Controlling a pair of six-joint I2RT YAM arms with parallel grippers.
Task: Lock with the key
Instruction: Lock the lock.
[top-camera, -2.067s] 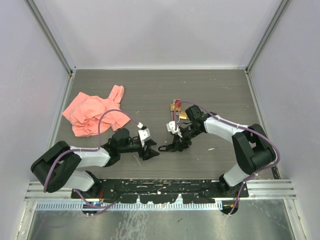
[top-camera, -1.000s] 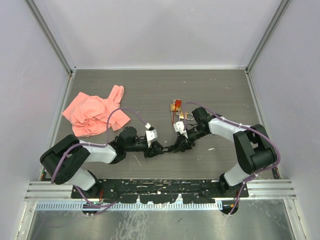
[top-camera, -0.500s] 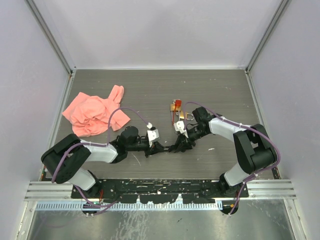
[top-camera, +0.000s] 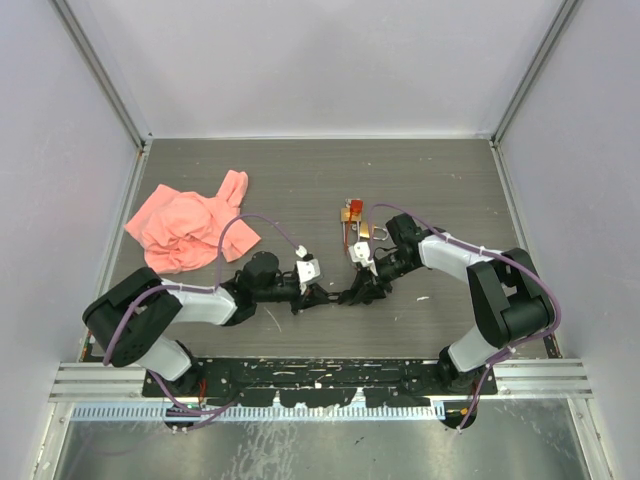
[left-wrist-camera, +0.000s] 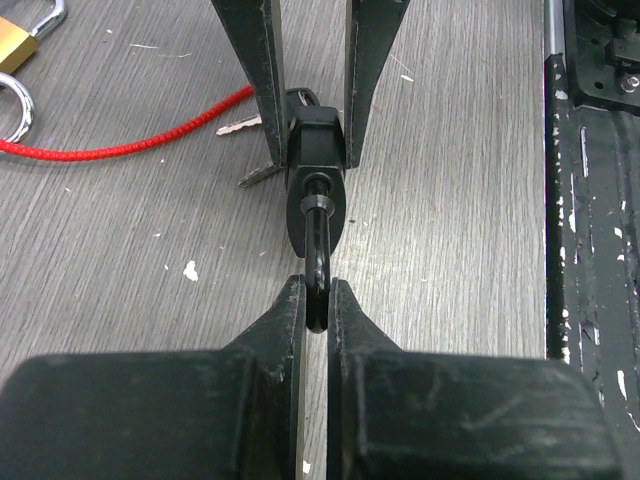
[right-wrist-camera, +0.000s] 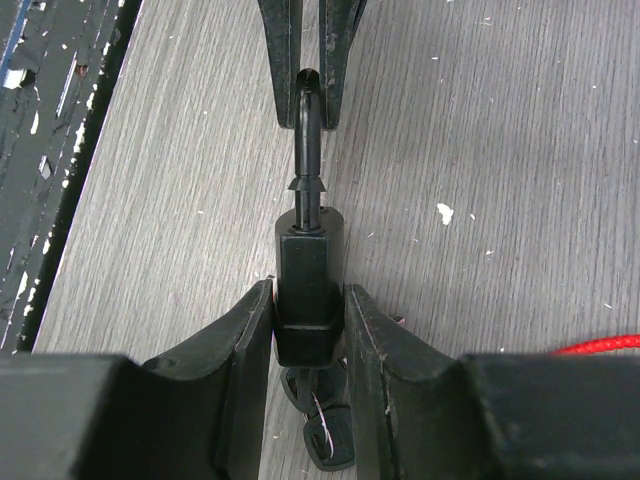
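Observation:
A black padlock (top-camera: 343, 296) hangs just above the table between both arms. My right gripper (right-wrist-camera: 307, 292) is shut on the padlock body (right-wrist-camera: 303, 260). Its shackle (right-wrist-camera: 307, 130) sticks out, raised, toward the left arm. My left gripper (left-wrist-camera: 316, 310) is shut on the shackle's (left-wrist-camera: 316, 265) end loop. Black-headed keys (right-wrist-camera: 325, 430) hang at the body's bottom end, between the right fingers; whether one sits in the keyhole I cannot tell. A silver key blade (left-wrist-camera: 240, 125) shows behind the padlock body (left-wrist-camera: 317, 150) in the left wrist view.
A pink cloth (top-camera: 190, 225) lies at the back left. A brass padlock (top-camera: 365, 232) with a red cord (left-wrist-camera: 120, 140) and an orange tag (top-camera: 351, 209) lies behind the right gripper (top-camera: 358, 292). The black base plate (left-wrist-camera: 590, 200) runs along the near edge.
The left arm has moved right to the padlock, and its jaws have shut on the shackle. The right gripper has kept its hold on the body.

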